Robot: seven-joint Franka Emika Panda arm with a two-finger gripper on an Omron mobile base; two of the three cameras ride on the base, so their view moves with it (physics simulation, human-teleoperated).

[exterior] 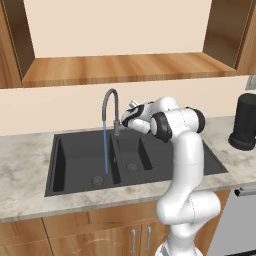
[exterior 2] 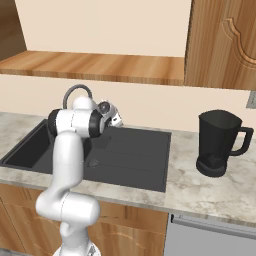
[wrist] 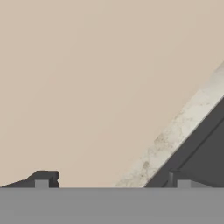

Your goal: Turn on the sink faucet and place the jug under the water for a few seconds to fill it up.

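Observation:
The black double-basin sink (exterior: 210, 162) is set into the marble counter. Its grey gooseneck faucet (exterior: 107, 101) rises behind the divider, and a thin blue stream of water (exterior: 105, 147) falls from it into the large left bowl. My gripper (exterior: 124, 119) hovers just right of the faucet's base, near the back wall, apart from the spout. In the hand view the gripper (wrist: 113, 181) is open, its fingertips (wrist: 43, 178) wide apart with nothing between them, facing the beige wall and the sink's back rim. The black jug (exterior 2: 217, 142) stands upright on the counter well to the right of the sink (exterior 2: 140, 150).
A wooden shelf (exterior: 125, 67) runs along the wall above the faucet, and a wooden upper cabinet (exterior 2: 222, 42) hangs above the jug. Marble counter (exterior: 25, 165) surrounds the sink. A grey appliance front (exterior 2: 210, 240) sits under the counter at the right.

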